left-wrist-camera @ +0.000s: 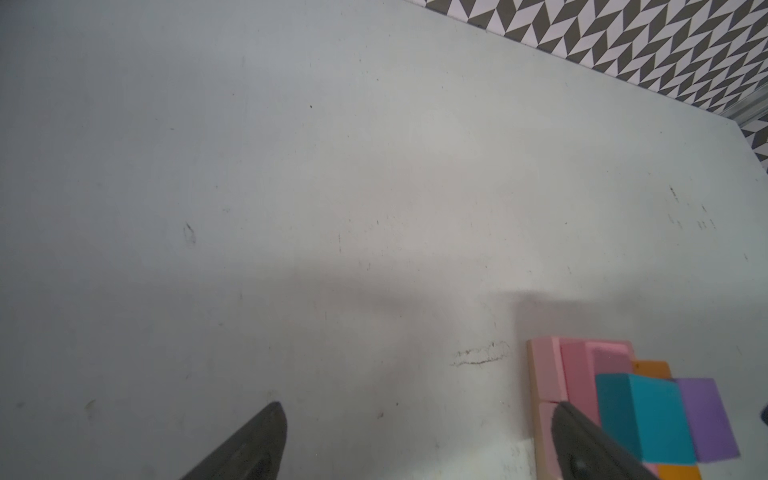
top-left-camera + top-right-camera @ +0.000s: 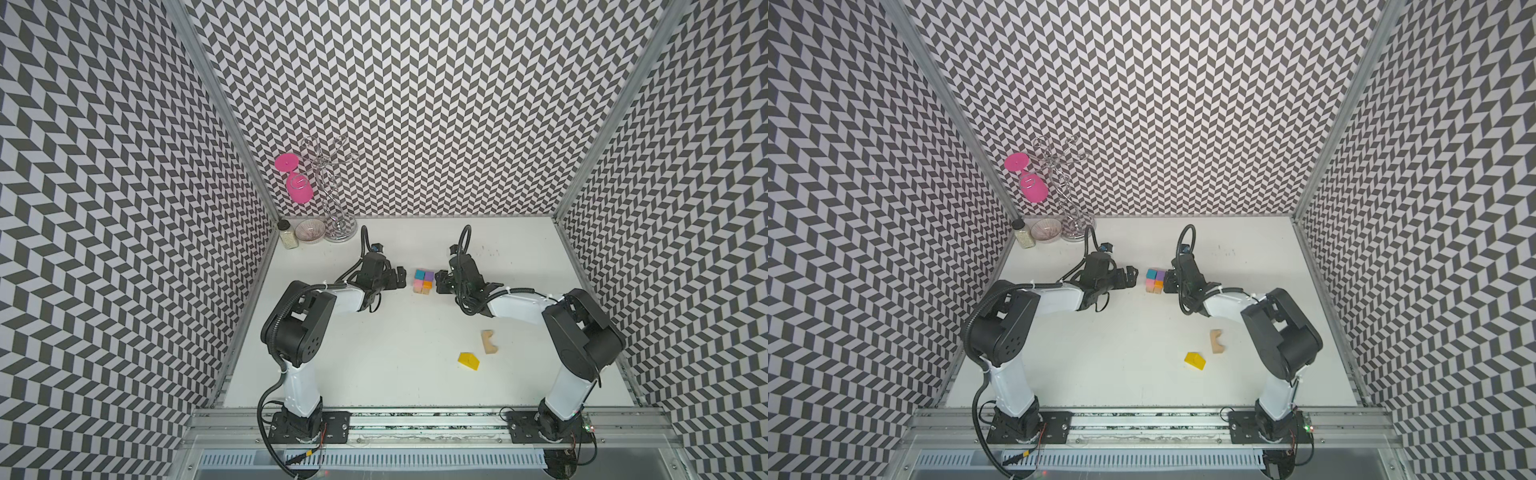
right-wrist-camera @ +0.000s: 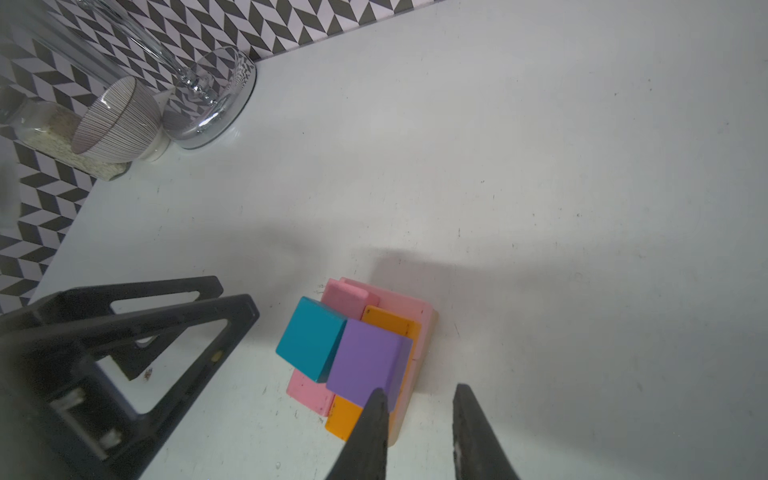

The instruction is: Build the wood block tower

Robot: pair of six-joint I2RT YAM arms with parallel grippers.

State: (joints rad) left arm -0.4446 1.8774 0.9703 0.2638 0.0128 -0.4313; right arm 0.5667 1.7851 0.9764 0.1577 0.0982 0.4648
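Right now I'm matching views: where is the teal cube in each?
In a top view: teal cube mid-table, on the stack.
In a top view: teal cube, same spot.
Left wrist: teal cube over pink slabs.
Right wrist: teal cube atop the stack.
Landmark: purple cube beside it.

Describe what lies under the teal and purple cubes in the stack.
The teal cube rests on pink slabs, the purple cube on an orange layer, all on a tan base. Whether the orange is one slab or two is covered by the purple cube.

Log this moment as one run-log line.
tower: unfinished | left gripper: open, empty | right gripper: narrow gap, empty, beside tower | loose: yellow roof, arch
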